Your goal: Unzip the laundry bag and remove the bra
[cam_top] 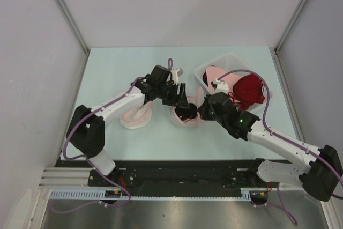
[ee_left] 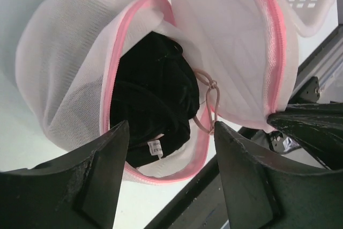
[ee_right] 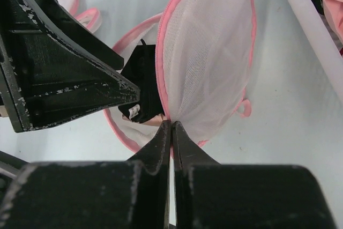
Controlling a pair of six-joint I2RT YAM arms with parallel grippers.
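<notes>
a: two grippers at one small bag. why both?
b: the right gripper [ee_right: 171, 124] had its fingers pressed together on the pink trim [ee_right: 161, 41] of the lid flap [ee_right: 206, 52]. that pinch made the flap stand up and away from the mouth. i'd judge that was its whole job: holding the laundry bag [ee_left: 64, 68] open and steady on the table [cam_top: 118, 63].
a: and the left gripper [ee_left: 170, 128]?
b: its fingers stood wide with nothing between them, one to each side of the opening, aimed at what lay inside.
a: so where was the bra [ee_left: 153, 100]?
b: in the bag, a black bundle with a white label showing, bared where the trim gaped. the unzipping looked done, the removal not yet.
a: what would the next move ask for?
b: likely a reach into the mouth and a close on the black cloth alone. catching the mesh or the beige loop [ee_left: 209, 105] beside it could lift the bag along with it.
a: the basket [cam_top: 206, 68]?
b: near, at the back right, holding a dark red garment [cam_top: 249, 89] and a pale pink garment [cam_top: 214, 73]. it had no part in this step.
</notes>
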